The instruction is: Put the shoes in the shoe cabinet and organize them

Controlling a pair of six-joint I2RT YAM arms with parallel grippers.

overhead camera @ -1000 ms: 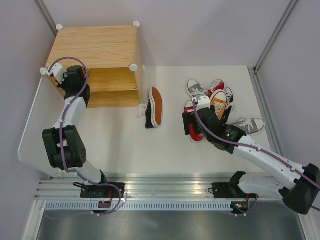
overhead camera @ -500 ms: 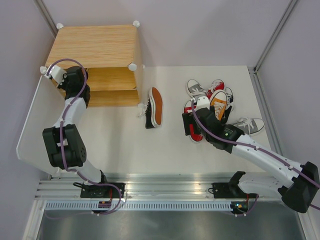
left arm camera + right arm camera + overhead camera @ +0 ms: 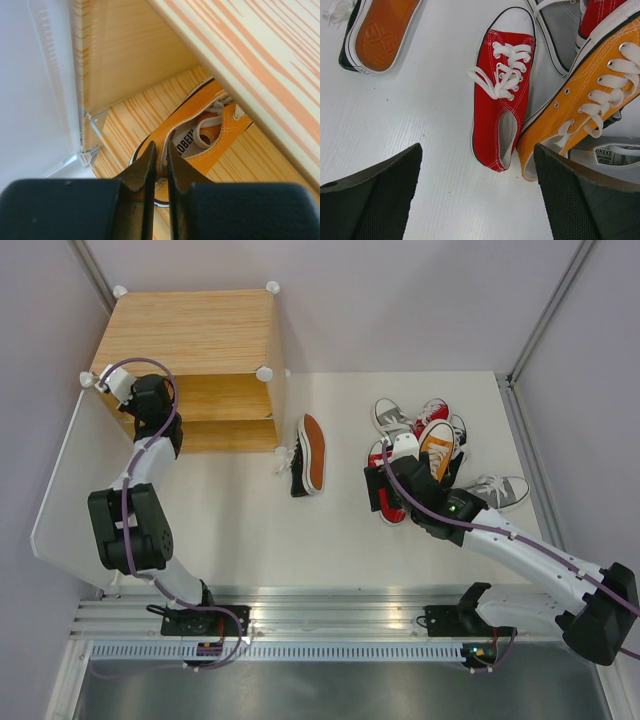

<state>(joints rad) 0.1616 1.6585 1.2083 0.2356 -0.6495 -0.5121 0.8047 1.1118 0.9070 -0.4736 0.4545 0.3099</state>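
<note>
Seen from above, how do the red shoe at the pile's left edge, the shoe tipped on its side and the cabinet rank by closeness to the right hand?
1. Red shoe, directly beneath the right hand.
2. Tipped shoe, off to its left, mid-table.
3. Shoe cabinet, far left corner.

cabinet (image 3: 190, 330): light wood grain, matt
shoes (image 3: 492, 110): woven cloth, matt; white cord laces
sole (image 3: 380, 35): orange rubber, cross-hatched tread
tabletop (image 3: 420, 110): white, smooth, finely ribbed
right claw pads (image 3: 375, 200): black, rough, mesh-like
rail (image 3: 330, 615): bare metal, dull sheen
</note>
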